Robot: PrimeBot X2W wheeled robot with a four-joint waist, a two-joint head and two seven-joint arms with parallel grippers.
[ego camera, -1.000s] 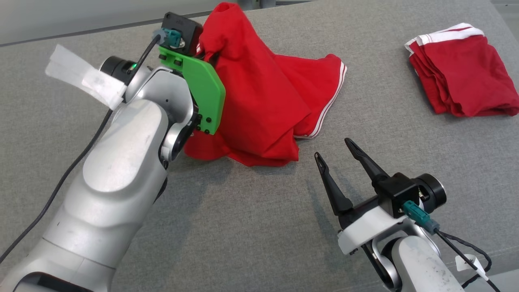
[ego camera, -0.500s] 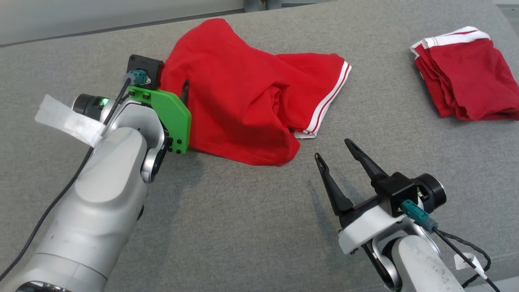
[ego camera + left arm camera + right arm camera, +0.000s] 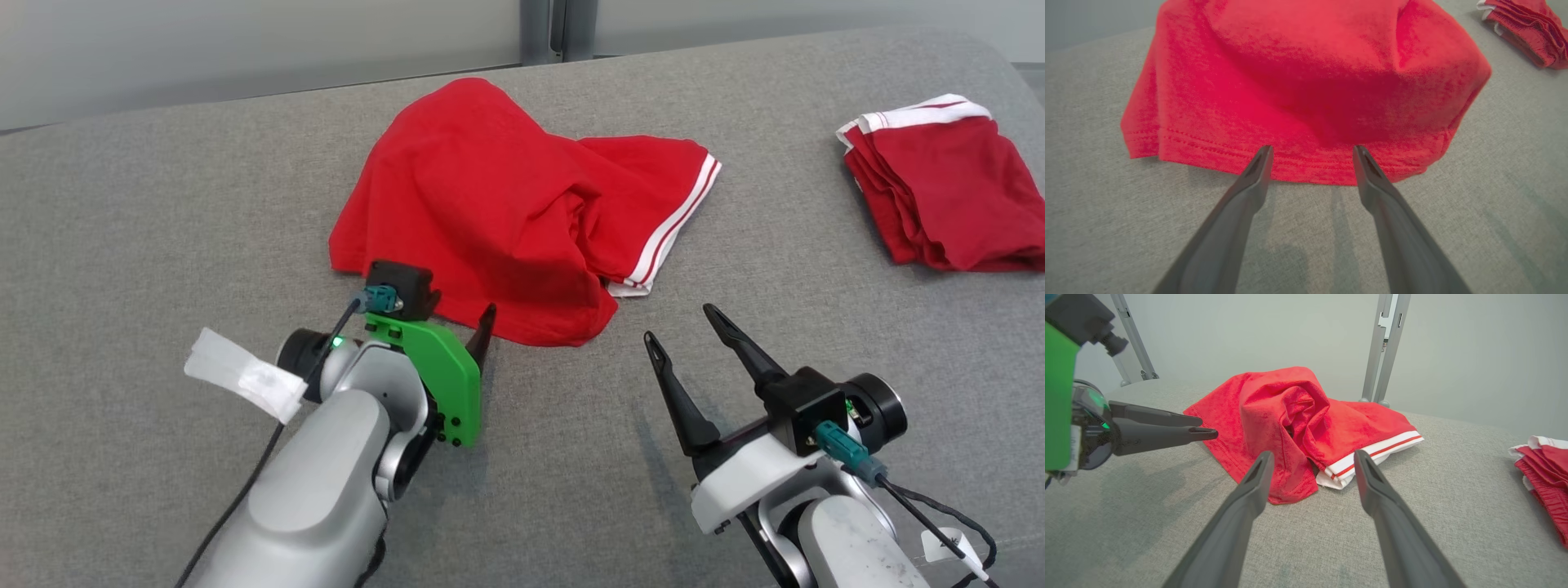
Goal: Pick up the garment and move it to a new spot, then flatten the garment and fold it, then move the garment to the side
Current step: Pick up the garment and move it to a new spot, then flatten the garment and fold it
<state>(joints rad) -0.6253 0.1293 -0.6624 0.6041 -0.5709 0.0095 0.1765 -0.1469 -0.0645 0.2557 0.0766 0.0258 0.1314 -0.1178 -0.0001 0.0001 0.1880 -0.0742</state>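
The garment [image 3: 506, 212] is red with white-striped hems and lies in a crumpled heap in the middle of the grey padded surface [image 3: 163, 245]. My left gripper [image 3: 461, 318] is open just in front of the garment's near hem. In the left wrist view, the left gripper [image 3: 1312, 149] has its tips level with the stitched hem [image 3: 1216, 149], and nothing is between its fingers. My right gripper [image 3: 679, 322] is open and empty, to the right of the heap and short of it. In the right wrist view, the garment [image 3: 1298, 416] lies ahead of the right gripper [image 3: 1313, 454], with the left gripper [image 3: 1207, 428] beside it.
A second red garment [image 3: 939, 196], folded with a white band, lies at the far right of the surface [image 3: 1543, 473]. Metal posts [image 3: 1386, 347] and a pale wall stand behind the back edge. Bare grey surface runs along the near side and the left.
My left gripper opened and let go of the garment, which dropped from a raised peak into a low heap. The left arm drew back toward me. The right arm stayed put.
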